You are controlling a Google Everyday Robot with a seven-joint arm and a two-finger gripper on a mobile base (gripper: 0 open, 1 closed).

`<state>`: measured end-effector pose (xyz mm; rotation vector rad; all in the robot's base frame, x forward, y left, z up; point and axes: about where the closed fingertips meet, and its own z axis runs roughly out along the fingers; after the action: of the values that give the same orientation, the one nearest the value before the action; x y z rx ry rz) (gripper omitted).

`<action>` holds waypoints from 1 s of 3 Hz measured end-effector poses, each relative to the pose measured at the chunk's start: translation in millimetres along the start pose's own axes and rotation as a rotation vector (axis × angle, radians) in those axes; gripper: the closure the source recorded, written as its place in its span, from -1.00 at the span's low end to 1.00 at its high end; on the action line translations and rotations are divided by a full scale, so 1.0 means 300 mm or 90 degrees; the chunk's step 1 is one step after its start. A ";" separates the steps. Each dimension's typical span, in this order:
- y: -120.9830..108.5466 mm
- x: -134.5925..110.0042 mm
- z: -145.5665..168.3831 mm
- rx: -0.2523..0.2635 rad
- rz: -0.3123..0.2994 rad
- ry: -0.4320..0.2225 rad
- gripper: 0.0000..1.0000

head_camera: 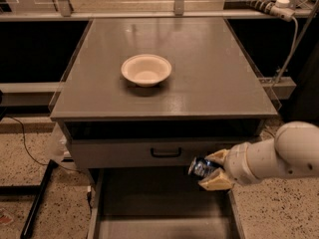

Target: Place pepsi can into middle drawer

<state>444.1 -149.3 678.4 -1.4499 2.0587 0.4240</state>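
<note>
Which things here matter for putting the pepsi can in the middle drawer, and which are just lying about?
Part of the job:
- pepsi can, gripped in the gripper, at the right over the open drawer
- middle drawer, pulled open below

Just lying about:
- cream bowl on the cabinet top
- closed drawer front with a black handle
- power strip, back right

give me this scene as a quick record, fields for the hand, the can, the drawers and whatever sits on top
hand: hand at lower right, in front of the drawer front, shut on the pepsi can
pepsi can: pepsi can held tilted, above the right rear of the open drawer, not on its floor
middle drawer: middle drawer pulled open
drawer front: drawer front closed, black handle
bowl: bowl cream, upright on the cabinet top
status: can not yet released
</note>
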 end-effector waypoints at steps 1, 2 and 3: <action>0.011 0.082 0.101 0.049 -0.009 -0.007 1.00; -0.040 0.166 0.224 0.081 0.026 -0.018 1.00; -0.040 0.166 0.224 0.081 0.026 -0.018 1.00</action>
<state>461.5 -153.1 595.9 -1.3220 2.0569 0.3218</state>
